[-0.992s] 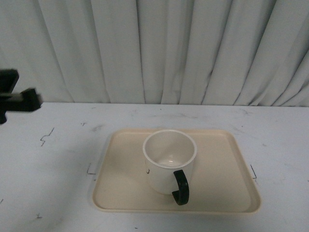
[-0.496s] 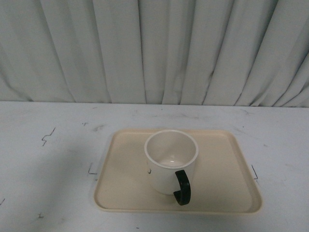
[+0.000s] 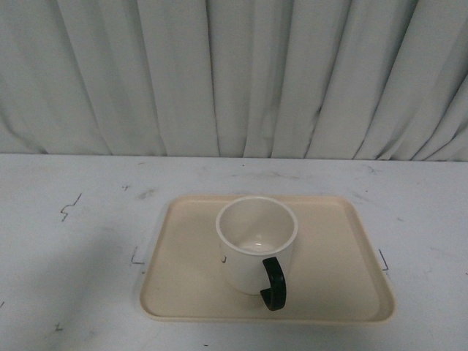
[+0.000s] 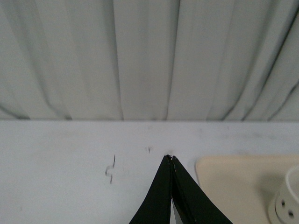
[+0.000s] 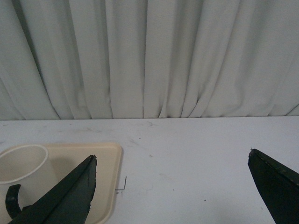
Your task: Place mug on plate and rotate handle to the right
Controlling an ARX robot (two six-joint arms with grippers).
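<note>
The cream-white mug [image 3: 252,238] stands upright on the beige plate [image 3: 333,292] in the front view. Its black handle [image 3: 273,284] points toward the near edge, slightly right. Neither arm shows in the front view. In the left wrist view my left gripper [image 4: 171,158] is shut with nothing in it, over bare table beside the plate [image 4: 233,179], and the mug [image 4: 286,200] shows at the frame's edge. In the right wrist view my right gripper [image 5: 172,157] is wide open and empty, with the mug [image 5: 21,165], its handle [image 5: 11,199] and the plate [image 5: 105,158] off to one side.
A white table [image 3: 73,248] carries the plate, with small dark marks [image 3: 69,207] on its surface. A pale pleated curtain [image 3: 234,73] hangs behind the table's far edge.
The left arm, seen at the far left of the front view one second ago, has left that view. The mug and plate stay essentially where they were.
</note>
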